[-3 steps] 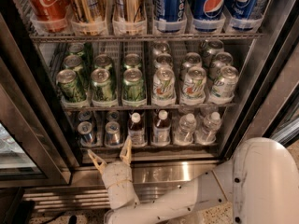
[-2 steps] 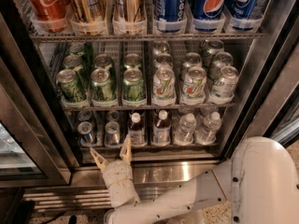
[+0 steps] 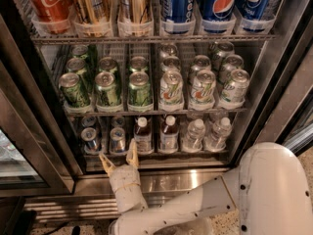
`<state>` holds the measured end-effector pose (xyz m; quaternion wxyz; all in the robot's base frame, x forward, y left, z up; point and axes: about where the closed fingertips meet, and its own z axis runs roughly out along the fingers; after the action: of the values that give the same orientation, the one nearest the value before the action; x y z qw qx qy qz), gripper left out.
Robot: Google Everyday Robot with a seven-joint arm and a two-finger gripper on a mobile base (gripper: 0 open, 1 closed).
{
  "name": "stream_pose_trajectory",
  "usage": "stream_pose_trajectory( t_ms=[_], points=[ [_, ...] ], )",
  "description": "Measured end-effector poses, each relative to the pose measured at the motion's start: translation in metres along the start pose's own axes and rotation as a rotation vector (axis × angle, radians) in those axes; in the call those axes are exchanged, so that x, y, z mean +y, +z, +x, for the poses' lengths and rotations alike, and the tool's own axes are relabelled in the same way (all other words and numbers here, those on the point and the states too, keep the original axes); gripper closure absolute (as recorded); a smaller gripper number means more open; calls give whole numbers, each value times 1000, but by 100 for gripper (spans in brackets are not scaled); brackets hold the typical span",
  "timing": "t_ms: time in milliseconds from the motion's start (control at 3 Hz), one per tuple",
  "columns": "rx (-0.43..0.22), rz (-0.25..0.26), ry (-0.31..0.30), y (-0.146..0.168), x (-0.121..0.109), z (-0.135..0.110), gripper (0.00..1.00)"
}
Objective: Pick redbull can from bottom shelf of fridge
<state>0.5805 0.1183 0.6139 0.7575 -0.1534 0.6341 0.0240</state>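
The fridge (image 3: 34,116) stands open in front of me with wire racks of drinks. On its bottom shelf (image 3: 161,153), two slim silver-and-blue redbull cans sit at the left front: one redbull can (image 3: 90,139) and another (image 3: 117,140) beside it, with more behind them. My gripper (image 3: 119,158) is open, its two tan fingers (image 3: 132,152) pointing up just below and in front of the right-hand can, at the shelf's front lip. It holds nothing.
White-capped bottles (image 3: 168,133) fill the rest of the bottom shelf. Green cans (image 3: 107,88) and pale cans (image 3: 203,88) stand on the rack above, cola and Pepsi cans on top. The door frame (image 3: 29,180) is at left, my white arm (image 3: 244,195) at lower right.
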Motion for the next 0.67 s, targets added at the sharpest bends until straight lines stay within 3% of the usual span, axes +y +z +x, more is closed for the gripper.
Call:
stream_pose_trajectory(
  t_ms=[667],
  points=[
    [7,-1,-26,13,6,9,29]
  ],
)
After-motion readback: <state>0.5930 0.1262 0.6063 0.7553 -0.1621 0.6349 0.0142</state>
